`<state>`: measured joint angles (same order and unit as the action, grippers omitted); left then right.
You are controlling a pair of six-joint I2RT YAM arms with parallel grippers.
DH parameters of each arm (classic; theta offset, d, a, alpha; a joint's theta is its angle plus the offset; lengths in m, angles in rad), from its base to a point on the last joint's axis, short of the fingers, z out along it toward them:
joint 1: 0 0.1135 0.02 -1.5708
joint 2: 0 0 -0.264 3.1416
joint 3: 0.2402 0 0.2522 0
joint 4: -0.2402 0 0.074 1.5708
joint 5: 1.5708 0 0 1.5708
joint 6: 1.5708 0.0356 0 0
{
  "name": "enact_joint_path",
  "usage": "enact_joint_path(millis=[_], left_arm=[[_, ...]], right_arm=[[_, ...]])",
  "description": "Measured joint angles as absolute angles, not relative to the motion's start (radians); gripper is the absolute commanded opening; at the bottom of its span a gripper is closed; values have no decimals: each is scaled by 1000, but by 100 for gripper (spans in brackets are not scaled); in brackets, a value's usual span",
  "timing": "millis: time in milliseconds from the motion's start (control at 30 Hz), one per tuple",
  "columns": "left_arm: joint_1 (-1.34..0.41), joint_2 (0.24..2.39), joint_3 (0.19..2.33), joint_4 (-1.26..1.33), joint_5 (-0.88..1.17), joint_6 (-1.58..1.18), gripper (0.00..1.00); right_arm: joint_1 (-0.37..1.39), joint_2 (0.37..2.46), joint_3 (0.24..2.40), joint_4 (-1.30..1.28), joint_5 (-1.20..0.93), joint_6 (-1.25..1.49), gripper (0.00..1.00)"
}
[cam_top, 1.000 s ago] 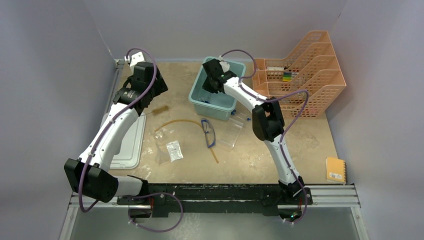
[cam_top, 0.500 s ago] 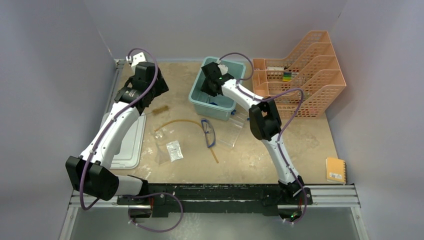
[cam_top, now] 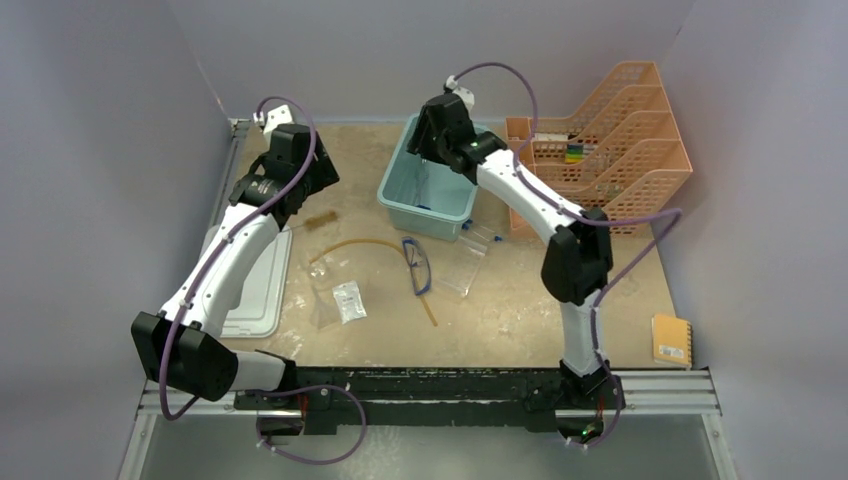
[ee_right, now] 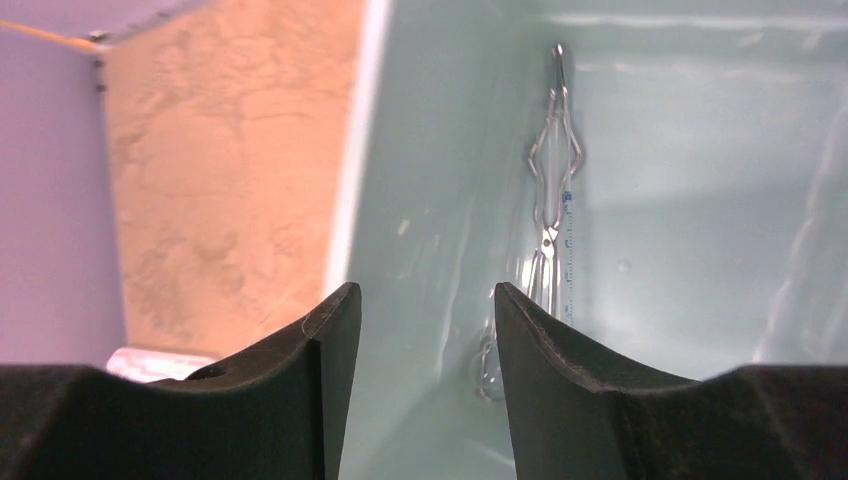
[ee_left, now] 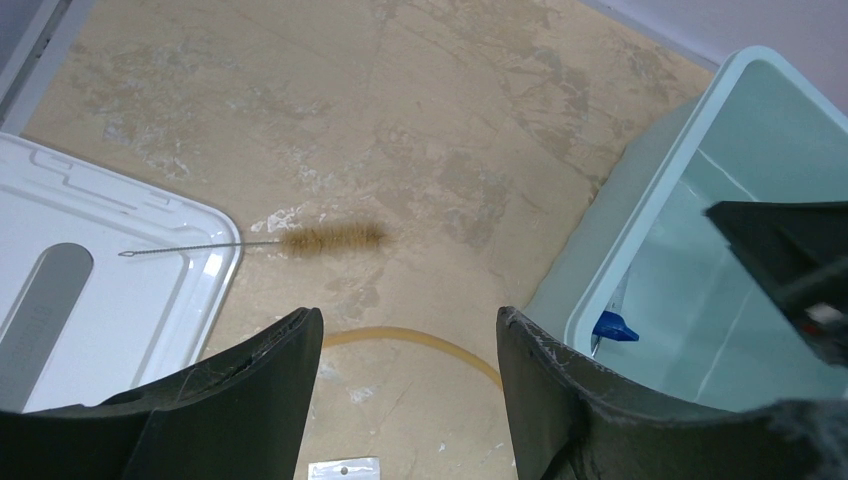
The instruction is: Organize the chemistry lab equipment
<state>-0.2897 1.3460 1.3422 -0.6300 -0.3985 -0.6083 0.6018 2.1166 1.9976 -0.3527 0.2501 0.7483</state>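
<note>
The teal bin stands at the far edge of the bench, mid-width. My right gripper hangs over it, fingers spread and empty. The metal tongs lie inside, along one wall. My left gripper, also spread and empty, hovers near the far left corner. The goggles and clear rack lie mid-bench, with the amber tube to their left. The thin brush lies with its wire over the white lid's corner. A small packet lies nearer the front edge.
</note>
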Motion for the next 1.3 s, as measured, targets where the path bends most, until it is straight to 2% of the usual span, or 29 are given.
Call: enact_joint_path(millis=[200,300,367,533,667,800,867,1300], left_arm=[[-289,1336,1334,-618,-342,-609,70],[-289,1318,1320,-617,-321,-610,73],[-289,1309,1320,-618,-321,-610,73],[-289,1274,1319,-624,-343,-618,74],[-289,1229,1312,-628,-381,-620,74],[-289,1175,1280,-631,-399,-623,74],[-289,1153,1256,-631,-397,-629,74],[-289,1115,1182,-646,-335,-648,73]], right_arm=[[605,1880,1797,-296,221,595,56],[625,1795,1692,-309,211,529,65],[663,1757,1642,-330,224,493,68],[839,1694,1544,-382,280,447,70],[970,1694,1509,-444,355,451,69],[1045,1720,1503,-520,431,502,60],[1056,1744,1503,-552,456,542,59],[1056,1942,1503,-616,526,691,81]])
